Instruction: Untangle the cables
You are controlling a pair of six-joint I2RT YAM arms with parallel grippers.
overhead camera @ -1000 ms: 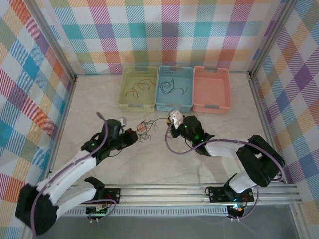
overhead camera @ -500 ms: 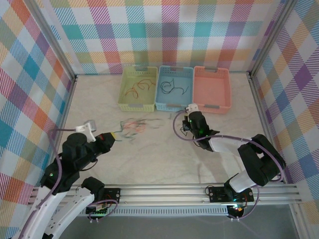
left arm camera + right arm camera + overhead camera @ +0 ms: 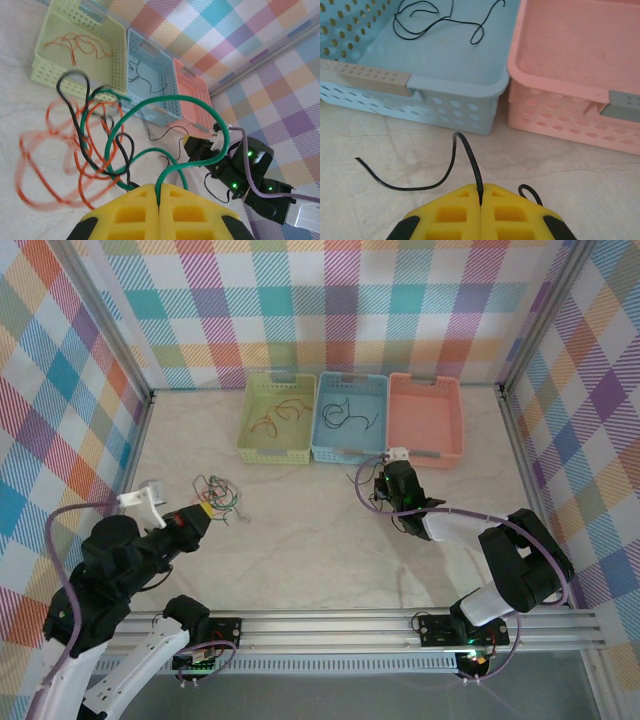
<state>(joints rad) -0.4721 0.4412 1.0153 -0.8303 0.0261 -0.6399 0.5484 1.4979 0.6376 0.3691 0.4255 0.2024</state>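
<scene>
1. Top external: the left pincer [image 3: 204, 511] holds the tangled bunch [image 3: 218, 490] at the left of the worktop [image 3: 300, 560]. It is well apart from the right pincer [image 3: 385, 478], which sits just before the blue basket [image 3: 348, 452]. I judge the wide spacing is meant to draw one strand clear.
2. Left wrist: the yellow pads [image 3: 130, 210] are pressed together on a green cable [image 3: 175, 98]. Orange and black loops hang around it, so the knot spreads open.
3. Right wrist: the right pads [image 3: 455, 215] are clamped on one black cable [image 3: 472, 160], its free end on the worktop. It faces the blue basket, where a loose black strand [image 3: 440, 20] lies, so that is likely its bin.
</scene>
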